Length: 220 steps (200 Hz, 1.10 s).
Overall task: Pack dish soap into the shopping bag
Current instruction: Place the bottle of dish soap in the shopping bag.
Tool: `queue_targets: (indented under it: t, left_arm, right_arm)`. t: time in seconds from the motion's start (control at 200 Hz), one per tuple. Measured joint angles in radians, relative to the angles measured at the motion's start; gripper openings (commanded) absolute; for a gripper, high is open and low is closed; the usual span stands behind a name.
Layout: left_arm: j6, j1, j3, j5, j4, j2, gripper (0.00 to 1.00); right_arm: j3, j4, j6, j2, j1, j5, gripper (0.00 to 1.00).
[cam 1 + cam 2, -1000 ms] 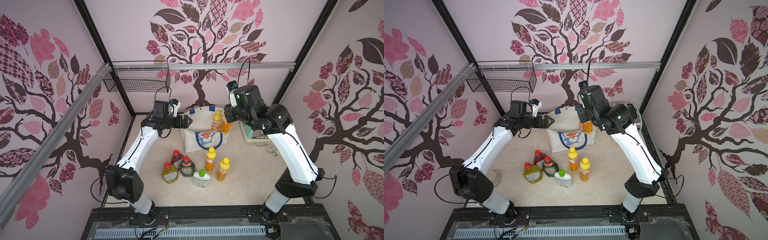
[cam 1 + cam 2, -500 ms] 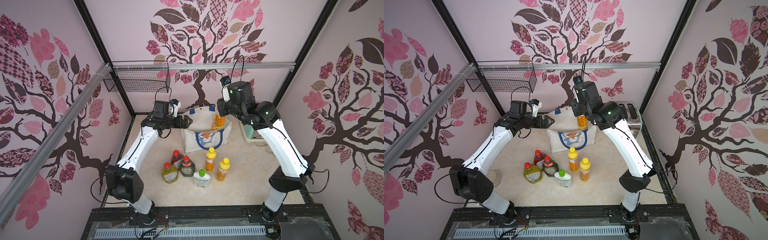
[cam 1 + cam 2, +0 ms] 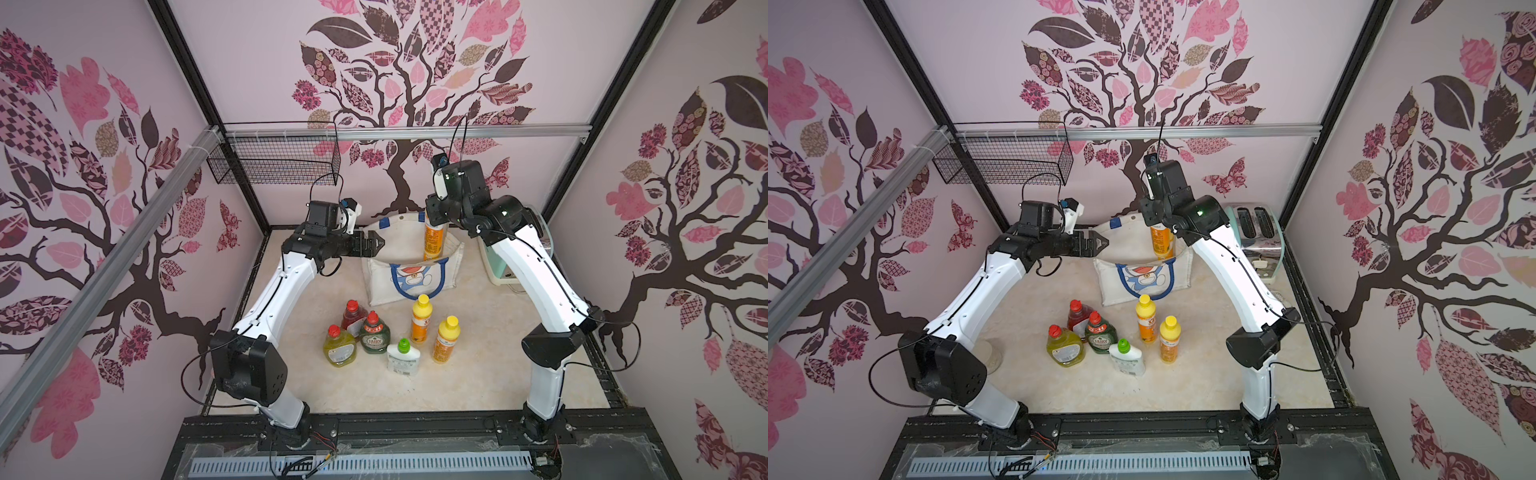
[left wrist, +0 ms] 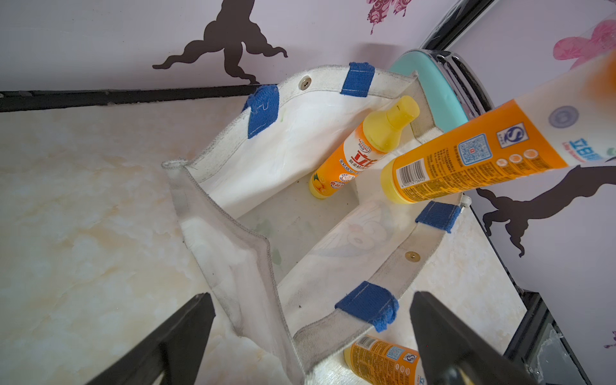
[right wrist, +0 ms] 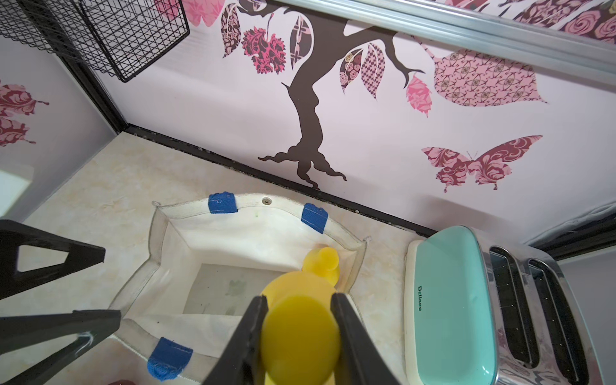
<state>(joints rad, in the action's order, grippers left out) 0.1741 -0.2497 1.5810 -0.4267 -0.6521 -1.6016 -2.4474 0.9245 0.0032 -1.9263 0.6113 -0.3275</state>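
Toaster [image 5: 450, 300] reads "Belinee", dk-green btl [image 3: 374, 336] "FAIRY"; right hand [image 5: 298, 300] grips orange btl [image 3: 433, 237].

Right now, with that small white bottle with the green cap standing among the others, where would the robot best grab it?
Probably by the green cap of the white bottle, coming straight down from above. It seems to stand upright, cap topmost, and the dark green bottle crowds one side, leaving more room up top than around the body.
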Motion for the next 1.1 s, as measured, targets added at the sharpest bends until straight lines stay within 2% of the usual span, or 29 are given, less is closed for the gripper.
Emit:
queue_targets:
  t: [0.4,0.765,1.1]
  left_arm:
    - [-0.011,0.0,0.001,0.0,-0.002,0.0,0.98]
    - [-0.014,0.0,0.002,0.001,-0.008,0.0,0.98]
    - [-0.018,0.0,0.003,0.002,-0.008,-0.008,0.98]
  right_arm:
    - [0.017,-0.028,0.0,-0.024,-0.044,0.036,0.0]
    - [0.148,-0.066,0.001,-0.021,-0.069,0.046,0.0]
    - [0.297,-0.112,0.018,0.05,-0.084,0.045,0.0]
